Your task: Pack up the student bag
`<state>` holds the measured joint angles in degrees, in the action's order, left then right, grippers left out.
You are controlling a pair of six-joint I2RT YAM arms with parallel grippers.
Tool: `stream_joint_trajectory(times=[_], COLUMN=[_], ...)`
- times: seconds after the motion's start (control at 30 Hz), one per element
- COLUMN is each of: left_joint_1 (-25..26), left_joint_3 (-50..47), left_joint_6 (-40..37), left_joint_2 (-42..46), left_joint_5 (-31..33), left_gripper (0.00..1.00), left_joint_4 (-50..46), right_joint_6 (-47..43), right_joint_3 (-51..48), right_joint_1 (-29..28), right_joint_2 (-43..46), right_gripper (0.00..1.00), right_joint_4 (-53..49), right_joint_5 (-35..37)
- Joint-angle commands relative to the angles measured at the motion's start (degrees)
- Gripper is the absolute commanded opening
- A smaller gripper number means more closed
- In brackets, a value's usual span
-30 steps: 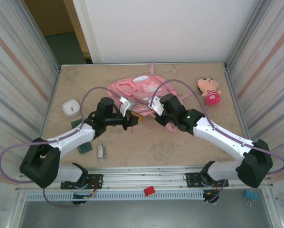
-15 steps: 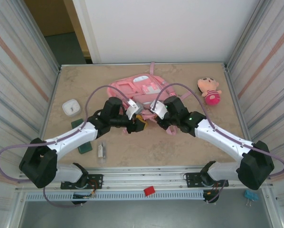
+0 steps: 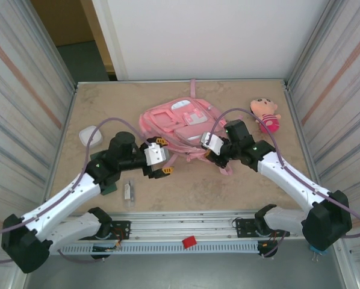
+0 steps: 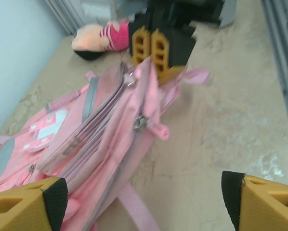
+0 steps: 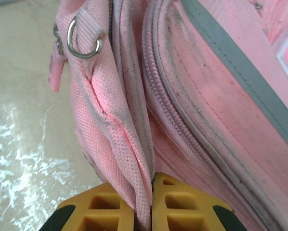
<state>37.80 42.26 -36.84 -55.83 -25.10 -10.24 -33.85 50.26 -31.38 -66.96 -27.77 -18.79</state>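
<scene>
The student bag [image 3: 179, 122] is a large pink backpack lying flat at the middle of the table, zip pockets up. My right gripper [image 3: 216, 154] is at the bag's near right edge, shut on a fold of its pink fabric [image 5: 134, 159]; the two yellow fingertips [image 5: 180, 207] press together on the fold. My left gripper [image 3: 164, 157] stands open just off the bag's near left edge, with only a pink strap [image 4: 137, 207] and bare table between its fingers [image 4: 26, 204]. In the left wrist view the bag [image 4: 100, 134] stretches away to the right gripper [image 4: 156, 48].
A small doll in pink [image 3: 265, 114] lies at the far right, also in the left wrist view [image 4: 98, 37]. A white box [image 3: 88, 134], a dark green item [image 3: 108, 187] and a small silver object [image 3: 127, 191] lie near the left arm. Metal walls enclose both sides.
My left gripper has opened wide and its arm has drawn back toward the near left. The right gripper has stayed shut on the fabric and shifted slightly toward the near side, and the bag with it.
</scene>
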Motion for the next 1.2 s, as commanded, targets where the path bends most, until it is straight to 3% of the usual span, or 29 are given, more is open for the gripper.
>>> stream_joint_trajectory(times=[0.0, 0.07, 0.3, 0.5, 0.63, 0.73, 0.83, 0.9, 0.93, 1.03, 1.17], left_joint_1=[-1.19, -1.74, -2.13, -2.16, -2.18, -2.54, -2.47, -2.13, -1.78, -1.61, -1.68], left_joint_3=[2.36, 4.81, 10.20, 14.94, 14.49, 12.73, 8.91, 6.95, 6.09, 5.00, 4.16], left_joint_6=[-9.01, -9.49, -13.07, -16.95, -16.27, -13.95, -6.26, 1.01, 5.41, 16.29, 23.76], left_joint_2=[-4.29, -7.53, -16.81, -25.47, -26.77, -25.17, -23.64, -23.62, -23.98, -25.35, -26.42], left_joint_5=[1.75, 0.82, -6.49, -9.47, -11.53, -15.94, -17.57, -17.16, -15.94, -14.12, -15.38], left_gripper=[0.90, 0.95, 0.94, 0.87, 0.43, 0.23, 0.04, 0.00, 0.00, 0.00, 0.00], left_joint_4=[-0.73, -0.17, 1.19, -7.08, -7.73, -6.29, 1.01, 6.27, 8.91, 13.46, 17.16], right_joint_6=[-4.67, -5.87, -7.78, -8.09, -7.98, -5.55, 2.31, 7.44, 10.34, 21.33, 38.08], right_joint_3=[3.62, 3.74, 4.75, 5.02, 4.81, 2.99, -0.05, -0.94, -0.95, 0.09, 4.14], right_joint_1=[0.09, 0.09, 0.09, 0.70, 2.40, 5.80, 8.35, 9.60, 10.06, 10.26, 10.28], right_joint_2=[1.83, 2.00, 1.21, 1.30, 1.62, 2.89, 3.64, 3.51, 3.59, 5.44, 8.89], right_gripper=[0.00, 0.00, 0.00, 0.00, 0.00, 0.00, 0.00, 0.11, 0.26, 0.54, 0.64], right_joint_4=[-3.44, -4.30, -6.73, -6.60, -6.33, -2.45, 5.05, 6.74, 6.37, 4.34, -2.26], right_joint_5=[-6.87, -7.29, -9.35, -12.23, -14.84, -18.24, -11.75, -5.97, -3.71, 1.22, 4.43])
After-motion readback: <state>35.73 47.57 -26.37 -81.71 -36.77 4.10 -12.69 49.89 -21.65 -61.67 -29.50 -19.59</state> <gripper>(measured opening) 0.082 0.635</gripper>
